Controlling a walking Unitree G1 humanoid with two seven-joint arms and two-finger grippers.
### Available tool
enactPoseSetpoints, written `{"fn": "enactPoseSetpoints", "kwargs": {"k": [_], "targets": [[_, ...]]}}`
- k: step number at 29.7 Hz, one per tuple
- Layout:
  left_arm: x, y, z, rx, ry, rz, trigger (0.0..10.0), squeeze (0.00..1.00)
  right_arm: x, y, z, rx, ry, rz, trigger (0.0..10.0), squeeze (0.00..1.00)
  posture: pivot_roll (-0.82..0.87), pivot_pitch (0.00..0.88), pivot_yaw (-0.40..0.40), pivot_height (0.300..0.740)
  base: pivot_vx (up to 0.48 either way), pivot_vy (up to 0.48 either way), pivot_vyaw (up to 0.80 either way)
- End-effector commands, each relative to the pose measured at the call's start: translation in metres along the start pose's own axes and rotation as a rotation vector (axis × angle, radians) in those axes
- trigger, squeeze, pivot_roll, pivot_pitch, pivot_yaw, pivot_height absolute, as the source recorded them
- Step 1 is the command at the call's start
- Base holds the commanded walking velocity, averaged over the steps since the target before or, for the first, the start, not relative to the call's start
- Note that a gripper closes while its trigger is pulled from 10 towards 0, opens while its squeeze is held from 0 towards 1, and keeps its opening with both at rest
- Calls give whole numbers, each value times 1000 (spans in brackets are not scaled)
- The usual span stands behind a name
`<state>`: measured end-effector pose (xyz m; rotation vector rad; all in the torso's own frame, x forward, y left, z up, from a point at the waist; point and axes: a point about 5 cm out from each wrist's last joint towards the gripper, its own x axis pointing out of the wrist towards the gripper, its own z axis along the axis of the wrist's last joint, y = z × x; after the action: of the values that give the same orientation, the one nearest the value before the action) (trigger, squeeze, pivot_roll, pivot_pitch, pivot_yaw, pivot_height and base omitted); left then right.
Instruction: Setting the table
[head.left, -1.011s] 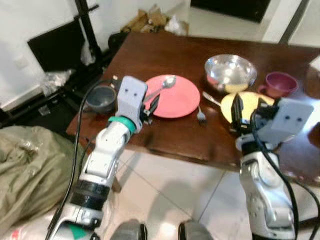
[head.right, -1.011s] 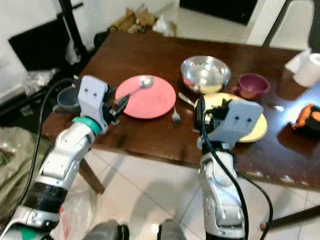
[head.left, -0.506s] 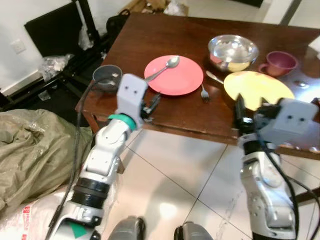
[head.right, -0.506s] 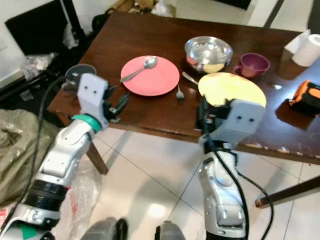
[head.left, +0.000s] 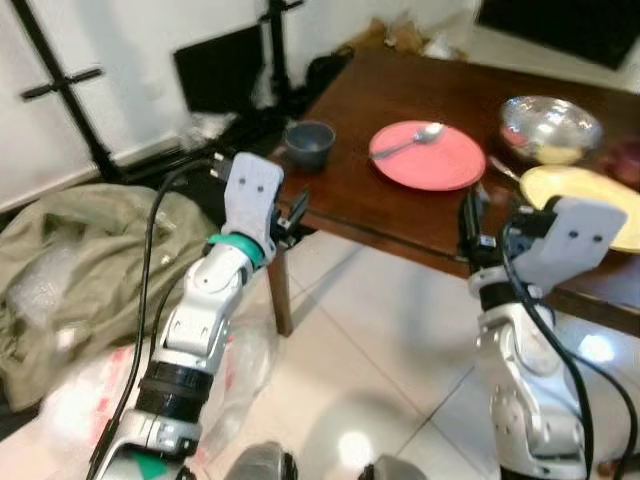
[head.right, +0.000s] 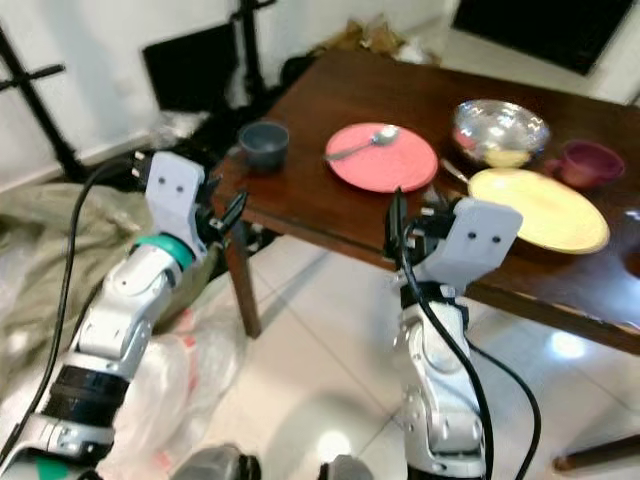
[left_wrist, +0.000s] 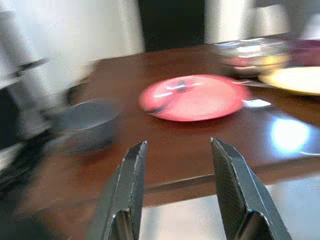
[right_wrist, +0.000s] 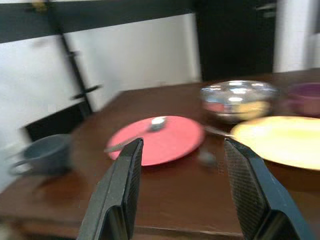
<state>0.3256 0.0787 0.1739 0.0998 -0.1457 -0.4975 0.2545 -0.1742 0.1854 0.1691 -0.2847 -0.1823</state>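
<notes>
On the dark wooden table (head.left: 390, 85) lies a pink plate (head.left: 426, 157) with a spoon (head.left: 408, 140) across it. A blue-grey cup (head.left: 308, 143) stands near the table's left corner. A steel bowl (head.left: 551, 120), a yellow plate (head.left: 590, 190) and a maroon cup (head.right: 590, 160) sit to the right. My left gripper (head.left: 293, 215) hangs open and empty in front of the table's corner, short of its edge. My right gripper (head.left: 470, 215) is open and empty too, level with the front edge, facing the pink plate (right_wrist: 157, 142).
An olive cloth heap (head.left: 70, 260) and a clear plastic bag (head.left: 90, 400) lie on the floor at the left. A black stand (head.left: 60, 90) and a black panel (head.left: 225, 65) are against the wall. The table leg (head.left: 280, 290) stands just below my left gripper. Pale tiles (head.left: 380, 380) lie ahead.
The whole view has shifted: the table now sits farther off and to the upper right, and more floor and wall show at the left. Both grippers stay open and empty.
</notes>
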Motion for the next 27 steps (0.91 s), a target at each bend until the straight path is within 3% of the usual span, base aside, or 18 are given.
{"fn": "enactPoseSetpoints", "kwargs": {"k": [1,9,27], "targets": [[-1,2,-1,5,11,2,10000,0,0,0,1,16,-1,-8,10000,0,1,0,87,740,0,0,0],[-1,2,-1,11,14,2,10000,0,1,-5,2,66,9,-46,10000,0,-1,0,88,740,0,0,735],[0,2,-1,15,15,4,10000,0,2,-5,2,65,8,-44,10000,0,-1,0,89,740,0,0,794]]}}
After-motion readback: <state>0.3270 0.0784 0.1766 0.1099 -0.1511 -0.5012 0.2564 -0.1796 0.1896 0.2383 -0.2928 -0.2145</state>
